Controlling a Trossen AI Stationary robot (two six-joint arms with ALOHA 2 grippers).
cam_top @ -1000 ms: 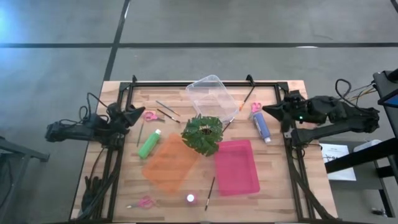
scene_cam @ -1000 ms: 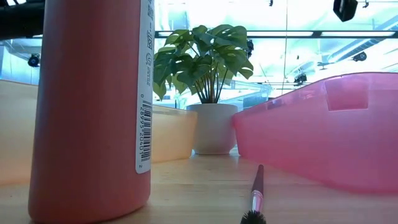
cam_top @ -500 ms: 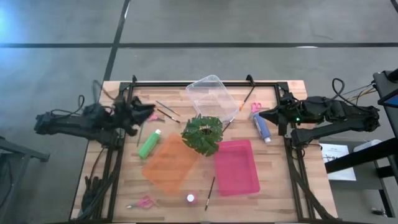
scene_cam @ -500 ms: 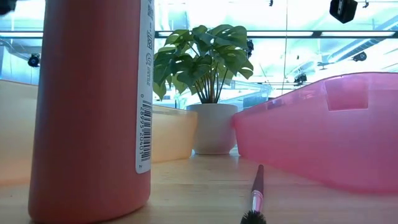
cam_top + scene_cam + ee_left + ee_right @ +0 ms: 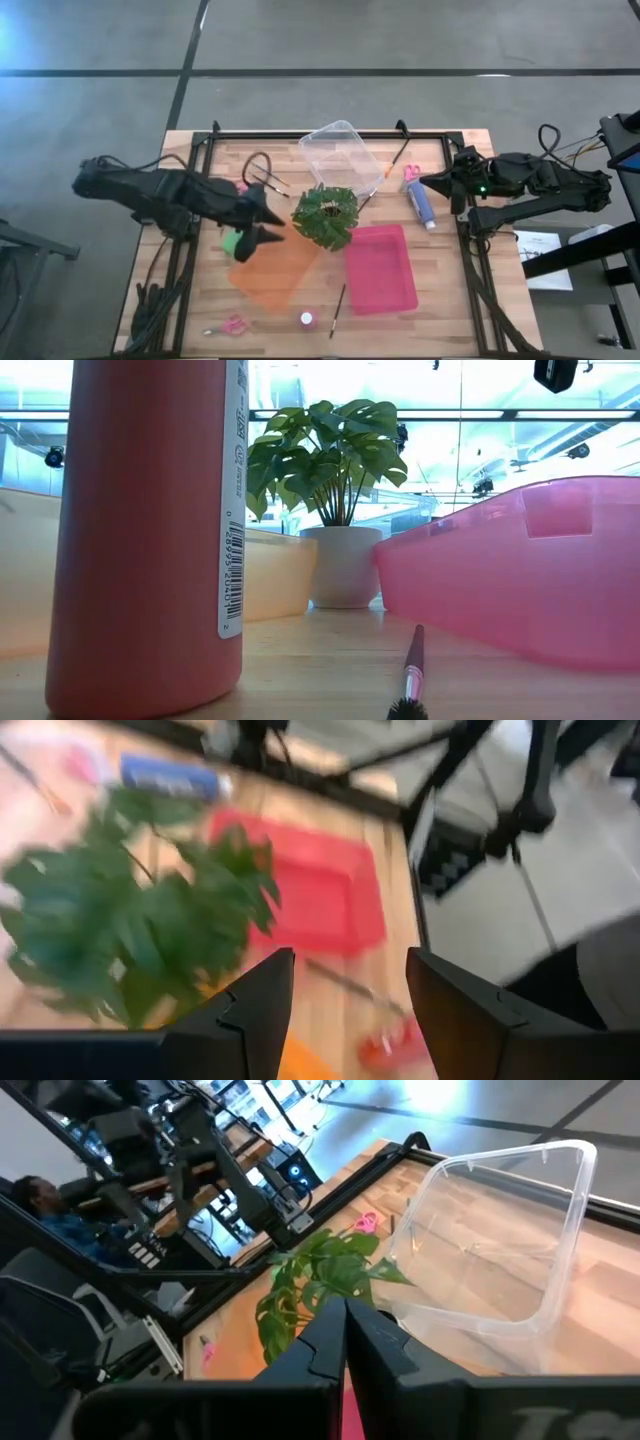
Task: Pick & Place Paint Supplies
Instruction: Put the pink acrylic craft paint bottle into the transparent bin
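My left gripper hangs open above the table between the green paint bottle and the leafy plant, with nothing between its fingers. At the right edge my right gripper is shut and holds nothing, just right of a blue-purple bottle lying on the wood. A maroon-pink bottle stands near the front edge, with a brush and pink scissors lying beside it. Other brushes and scissors lie toward the far side.
A clear tray sits at the far middle, an orange tray at the near left, and a pink tray at the near right. The potted plant stands between them. A black frame runs along the table's far edge.
My left gripper has swung from the table's left edge toward the middle, rising over the green bottle and coming close to the plant. Its fingers have opened on the way. My right arm has stayed put.
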